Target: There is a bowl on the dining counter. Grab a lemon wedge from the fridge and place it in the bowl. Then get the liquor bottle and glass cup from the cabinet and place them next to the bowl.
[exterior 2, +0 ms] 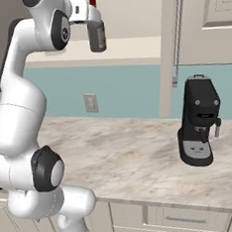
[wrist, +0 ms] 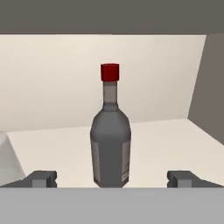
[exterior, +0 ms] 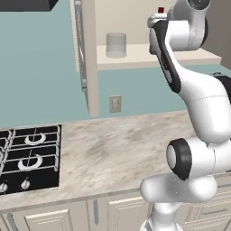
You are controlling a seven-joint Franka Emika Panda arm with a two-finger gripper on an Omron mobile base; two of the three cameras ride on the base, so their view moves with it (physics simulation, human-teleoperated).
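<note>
On the open cabinet's shelf (exterior: pixel 135 56) the glass cup (exterior: pixel 116 45) stands at the left, and further right the liquor bottle (wrist: pixel 110 135) stands upright, its red cap on, centred just ahead of the gripper (wrist: pixel 112 179), whose jaws are spread wide on either side, holding nothing
</note>
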